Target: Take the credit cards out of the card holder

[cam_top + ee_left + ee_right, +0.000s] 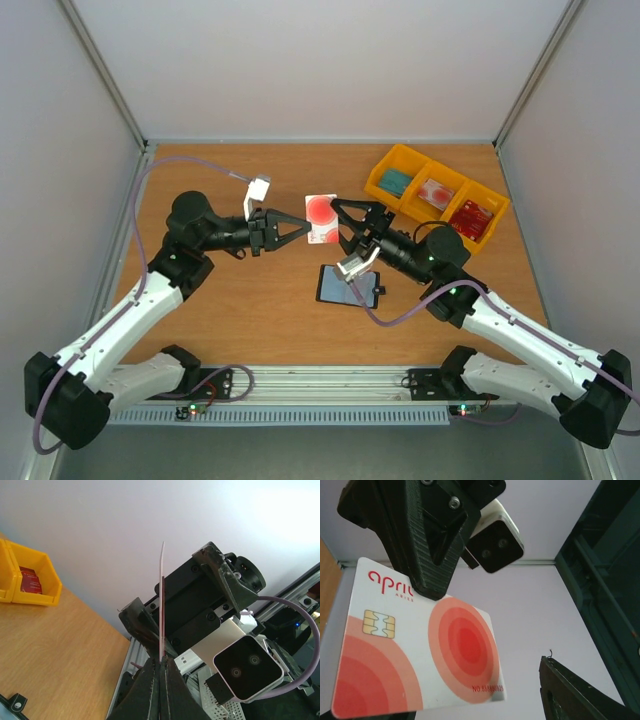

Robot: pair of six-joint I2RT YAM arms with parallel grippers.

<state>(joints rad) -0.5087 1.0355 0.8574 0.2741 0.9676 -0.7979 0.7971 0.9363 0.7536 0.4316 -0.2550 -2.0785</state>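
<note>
Two grippers meet above the table (250,310). The left gripper (300,229) is fully closed, pinching one edge of a white credit card (322,218) printed with red circles. The right gripper (338,222) stands wide apart, holding nothing, with the card between its fingers. The card holder (348,285) lies flat directly beneath the right gripper.

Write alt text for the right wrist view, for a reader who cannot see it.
A white credit card with red circles and a gold chip fills the lower left, pinched at its top edge by the shut black left gripper. Behind them are a white camera and a pale wall.
</note>
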